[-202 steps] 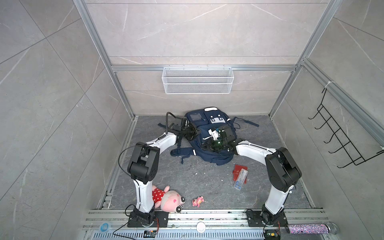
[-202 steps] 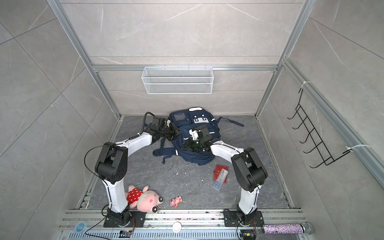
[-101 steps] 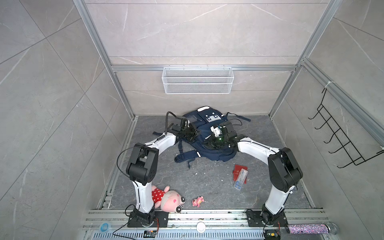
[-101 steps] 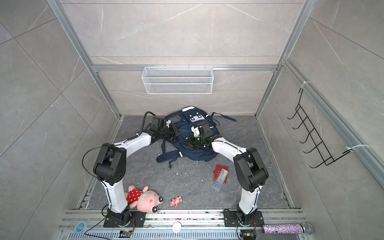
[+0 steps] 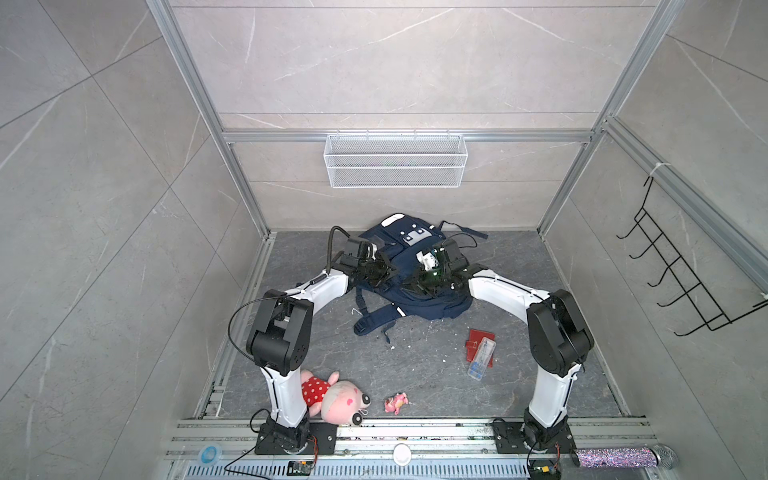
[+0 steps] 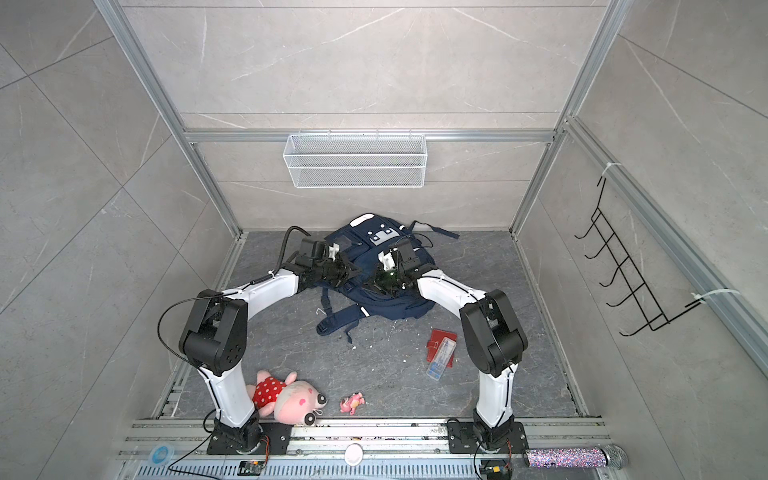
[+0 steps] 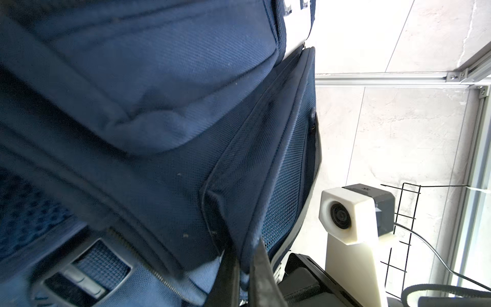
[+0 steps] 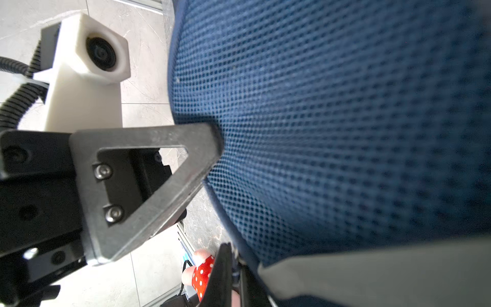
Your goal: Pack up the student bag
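The student bag [image 5: 432,305], a navy-blue backpack with a grey-white front patch, lies at the back middle of the floor in both top views [image 6: 386,307]. One padded strap [image 5: 374,322] trails toward the front. My left gripper [image 5: 384,272] is at the bag's left side and my right gripper [image 5: 415,283] is just beside it over the bag's middle. In the left wrist view my left gripper [image 7: 243,261] is shut on a folded fabric edge of the bag [image 7: 159,106]. In the right wrist view my right gripper [image 8: 235,268] pinches the rim of the bag's mesh panel [image 8: 318,133].
A red wallet with a clear plastic case [image 5: 481,351] on it lies front right of the bag. A pink plush pig [image 5: 332,395] and a small pink toy [image 5: 395,403] lie near the front rail. A white wire basket [image 5: 395,160] hangs on the back wall, a black hook rack [image 5: 681,286] on the right wall.
Both grippers have turned the bag a little. Its top still reaches the wall's foot and the strap has stretched out toward the front.
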Robot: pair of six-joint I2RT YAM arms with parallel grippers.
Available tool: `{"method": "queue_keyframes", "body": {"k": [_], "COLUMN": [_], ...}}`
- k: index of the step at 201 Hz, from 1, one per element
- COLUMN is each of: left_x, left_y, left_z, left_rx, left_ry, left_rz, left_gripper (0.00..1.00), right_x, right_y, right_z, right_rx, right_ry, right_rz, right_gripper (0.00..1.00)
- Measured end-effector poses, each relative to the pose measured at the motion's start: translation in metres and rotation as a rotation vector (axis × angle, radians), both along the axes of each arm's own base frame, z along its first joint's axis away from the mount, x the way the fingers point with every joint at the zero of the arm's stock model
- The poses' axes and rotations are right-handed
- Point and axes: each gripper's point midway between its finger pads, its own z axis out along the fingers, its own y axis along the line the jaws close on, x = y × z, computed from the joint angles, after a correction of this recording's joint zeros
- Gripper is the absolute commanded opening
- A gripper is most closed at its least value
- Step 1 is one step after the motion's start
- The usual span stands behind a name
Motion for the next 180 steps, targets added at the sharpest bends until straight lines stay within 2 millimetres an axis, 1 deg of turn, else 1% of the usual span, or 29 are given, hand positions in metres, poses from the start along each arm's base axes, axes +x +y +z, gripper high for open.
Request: {"method": "queue_keyframes", "body": {"k": [6,19,29,36,50,63,81,90,95,102,115,132,146,154,165,180], "left_x": [-0.001,-0.004,-0.007,-0.011,-0.015,-0.016,-0.016,-0.017,-0.017,-0.018,-0.022,-0.028,-0.034,-0.038,-0.041,-0.043], "left_y": [0.001,0.005,0.011,0.014,0.018,0.02,0.019,0.019,0.02,0.02,0.023,0.03,0.037,0.043,0.049,0.055], "left_z": [-0.001,-0.007,-0.013,-0.017,-0.021,-0.024,-0.027,-0.029,-0.029,-0.03,-0.033,-0.034,-0.03,-0.026,-0.016,0.001], "left_rx": [0.005,0.02,0.035,0.043,0.068,0.082,0.088,0.091,0.094,0.1,0.121,0.175,0.233,0.268,0.31,0.346], "left_ry": [0.005,0.027,0.058,0.076,0.104,0.121,0.133,0.138,0.138,0.136,0.14,0.129,0.108,0.097,0.06,-0.001], "left_rz": [-0.003,-0.004,-0.006,-0.013,-0.028,-0.036,-0.047,-0.052,-0.054,-0.06,-0.073,-0.087,-0.097,-0.101,-0.115,-0.133], "left_gripper": [0.0,0.0,0.0,0.0,0.0,0.0,0.0,0.09,0.17,0.25,0.36,0.51,0.63,0.69,0.75,0.84], "right_x": [0.0,0.002,0.01,0.018,0.03,0.038,0.04,0.033,0.029,0.021,0.006,-0.01,-0.026,-0.037,-0.055,-0.082], "right_y": [0.0,0.001,0.0,-0.004,-0.022,-0.041,-0.061,-0.071,-0.076,-0.085,-0.107,-0.14,-0.166,-0.177,-0.192,-0.207], "right_z": [0.0,0.004,0.013,0.02,0.032,0.045,0.064,0.073,0.077,0.081,0.084,0.081,0.072,0.063,0.048,0.024], "right_rx": [-0.001,0.009,0.03,0.042,0.047,0.039,0.021,0.008,0.002,-0.011,-0.044,-0.105,-0.169,-0.207,-0.271,-0.353], "right_ry": [-0.007,-0.024,-0.069,-0.101,-0.153,-0.197,-0.252,-0.273,-0.281,-0.287,-0.286,-0.261,-0.219,-0.184,-0.119,-0.023], "right_rz": [0.005,0.006,-0.004,-0.024,-0.069,-0.105,-0.131,-0.139,-0.142,-0.148,-0.168,-0.222,-0.264,-0.28,-0.295,-0.299], "right_gripper": [0.26,0.37,0.47,0.52,0.57,0.59,0.6,0.63,0.65,0.7,0.8,0.81,0.83,0.83,0.83,0.84]}}
